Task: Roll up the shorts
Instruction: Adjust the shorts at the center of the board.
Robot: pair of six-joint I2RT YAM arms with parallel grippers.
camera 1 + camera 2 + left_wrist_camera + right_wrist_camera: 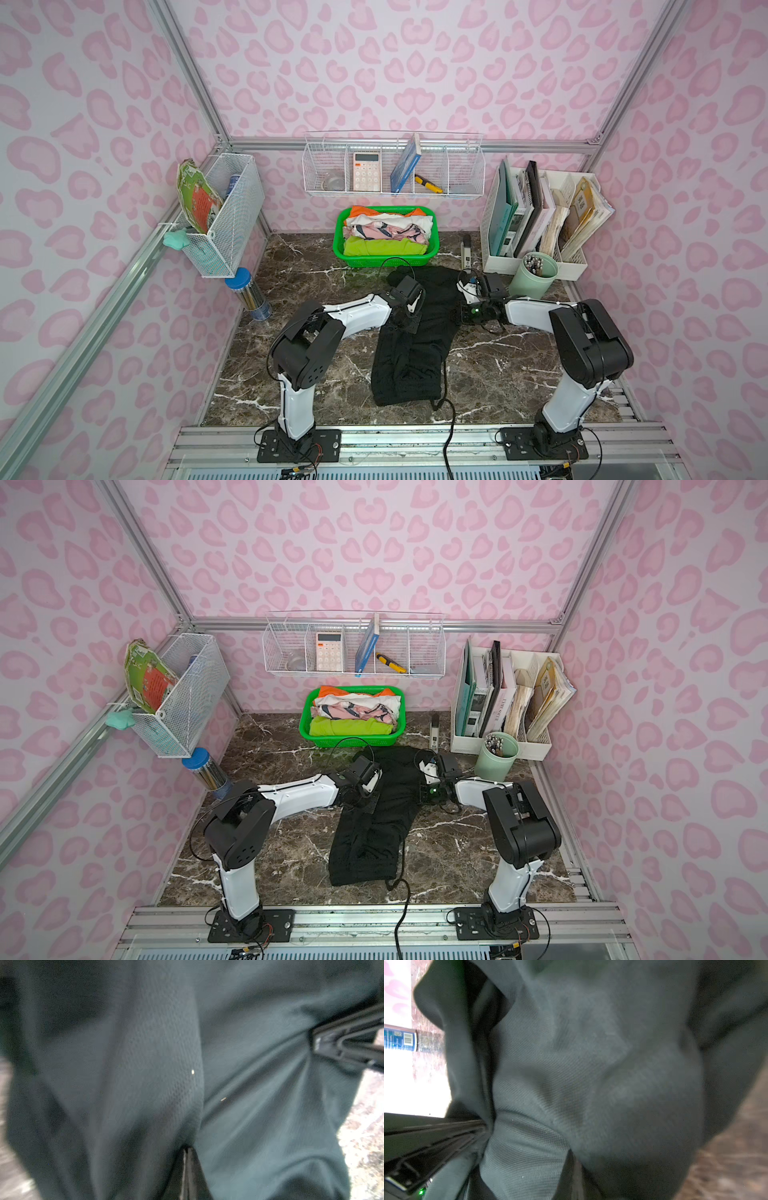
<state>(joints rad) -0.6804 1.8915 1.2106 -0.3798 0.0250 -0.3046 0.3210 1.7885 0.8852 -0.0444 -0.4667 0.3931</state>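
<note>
We have the left gripper (188,1159) closed tight on a pinch of the shorts (411,353), and the black fabric bunches into folds right at its fingertips. The right gripper (572,1164) is likewise clamped shut on the same garment, with cloth gathered around its tips. In the left wrist view, creases run across the fabric from our left gripper to the right gripper's fingers, so the cloth spans the gap between the two. In both top views the grippers face each other from either side of the shorts, near the garment's far end. From there the rest of the shorts trails back towards the arm bases, lying flat on the dark marble table (316,266) between the two arms. Beyond the grippers, away from the bases, stands a green basket (338,245) of folded clothes. A mint-green cup (534,278) sits just outside the right gripper.
</note>
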